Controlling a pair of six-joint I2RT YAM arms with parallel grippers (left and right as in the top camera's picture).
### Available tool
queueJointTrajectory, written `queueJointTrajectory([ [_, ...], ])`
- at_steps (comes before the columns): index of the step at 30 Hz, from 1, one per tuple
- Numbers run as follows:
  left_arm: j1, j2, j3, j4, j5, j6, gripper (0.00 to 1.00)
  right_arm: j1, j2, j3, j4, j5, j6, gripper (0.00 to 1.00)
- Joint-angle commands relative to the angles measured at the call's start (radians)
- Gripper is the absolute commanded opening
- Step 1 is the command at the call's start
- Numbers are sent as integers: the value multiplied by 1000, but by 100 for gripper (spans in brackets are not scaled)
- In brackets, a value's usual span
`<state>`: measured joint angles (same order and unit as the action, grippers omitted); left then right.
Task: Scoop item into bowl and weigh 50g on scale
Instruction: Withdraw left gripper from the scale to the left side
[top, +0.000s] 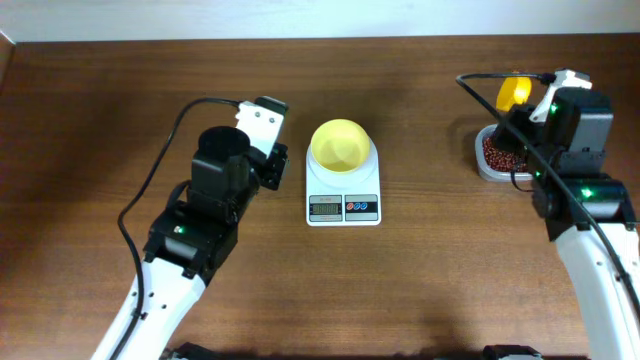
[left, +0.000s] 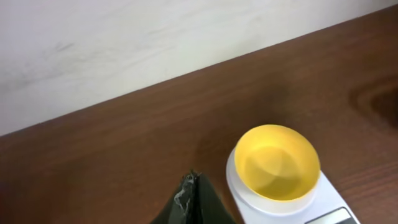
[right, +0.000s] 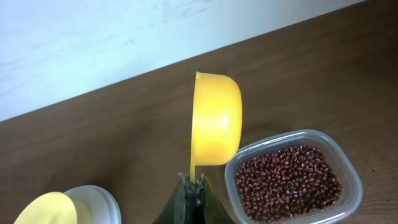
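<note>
- The right gripper (right: 194, 184) has its jaws pinched shut on the thin handle of the yellow scoop (right: 215, 118). The scoop stands on edge, its cup turned sideways.
- Just beside the scoop sits the clear container (right: 305, 137), holding the beans (right: 287, 182).
- The left gripper (left: 191, 185) has its jaws pressed together with nothing between them, over the wooden table (top: 420, 80) just left of the scale (top: 343, 207).
- The bowl (top: 340, 145) sits on the scale's platform (its inside shows plain yellow).
- The scale's grey display and its red and blue buttons face the robot. The digits are too small to read.
- The left arm reaches in from the lower left, its wrist beside the scale.
- The right arm comes up from the lower right, its wrist above the container.
</note>
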<state>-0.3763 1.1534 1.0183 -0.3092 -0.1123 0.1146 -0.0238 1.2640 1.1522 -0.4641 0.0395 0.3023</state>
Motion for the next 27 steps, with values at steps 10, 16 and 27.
queueJointTrajectory([
  [10,39,14,0,-11,-8,-16,7,-3,48,21,-11,-42,-6,4],
  [16,39,13,10,-185,135,-31,8,-3,48,21,-80,-59,-6,4],
  [27,39,22,256,-608,141,82,99,-3,48,21,-119,-74,-6,4],
])
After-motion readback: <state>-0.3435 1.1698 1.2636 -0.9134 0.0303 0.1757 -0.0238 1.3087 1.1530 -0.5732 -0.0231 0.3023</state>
